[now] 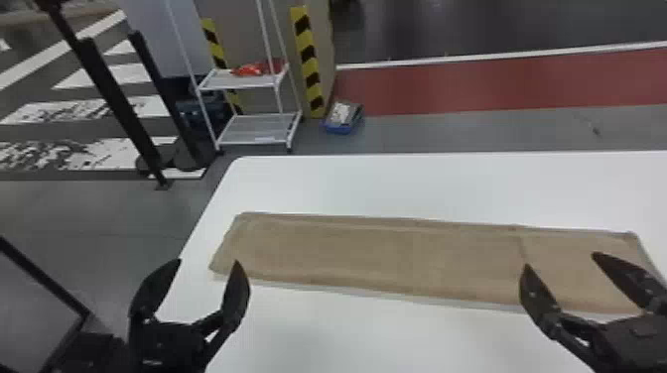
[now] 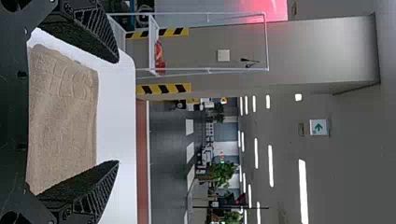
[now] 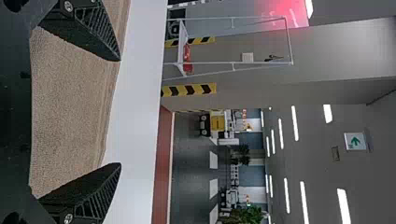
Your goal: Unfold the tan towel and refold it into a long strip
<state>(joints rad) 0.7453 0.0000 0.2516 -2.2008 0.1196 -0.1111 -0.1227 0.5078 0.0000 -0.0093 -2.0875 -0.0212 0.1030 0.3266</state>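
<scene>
The tan towel (image 1: pixel 377 258) lies flat on the white table as a long strip running left to right, its right end partly behind my right gripper (image 1: pixel 558 260). That gripper stands open over the strip's right part. My left gripper (image 1: pixel 208 263) is open at the strip's left end, close to the table's left edge. In the left wrist view the towel (image 2: pixel 63 116) shows between and beyond the spread fingers of the left gripper (image 2: pixel 117 112). The right wrist view has the towel (image 3: pixel 74 102) behind the right gripper (image 3: pixel 120 112), nothing held between its fingers.
The white table (image 1: pixel 397 183) has its left edge close to the left gripper. Beyond it stand a white wire shelf (image 1: pixel 258 126) with a red item, yellow-black striped posts (image 1: pixel 308 64), and a blue bin (image 1: pixel 342 119) on the floor.
</scene>
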